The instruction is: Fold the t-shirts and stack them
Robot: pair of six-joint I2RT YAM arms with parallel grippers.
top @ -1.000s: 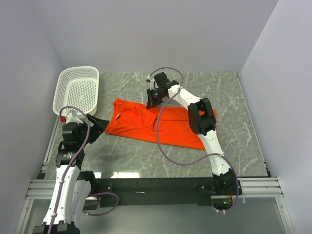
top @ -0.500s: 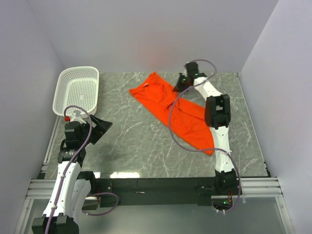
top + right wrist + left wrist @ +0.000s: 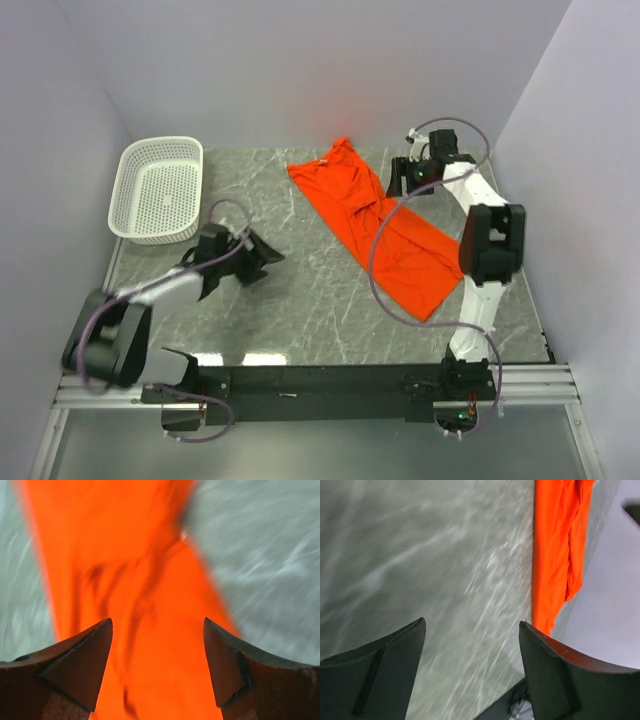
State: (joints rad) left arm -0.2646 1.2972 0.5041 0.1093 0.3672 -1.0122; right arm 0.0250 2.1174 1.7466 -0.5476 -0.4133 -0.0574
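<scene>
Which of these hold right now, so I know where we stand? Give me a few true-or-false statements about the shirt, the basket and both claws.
1. The t-shirt lies inside the basket. False: it lies stretched out diagonally on the table, well apart from the basket.
2. The right claw is open above the t-shirt. True.
3. The left claw grips the t-shirt. False: it is open over bare table, with the shirt off to its side.
4. The basket sits at the table's far left corner. True.
</scene>
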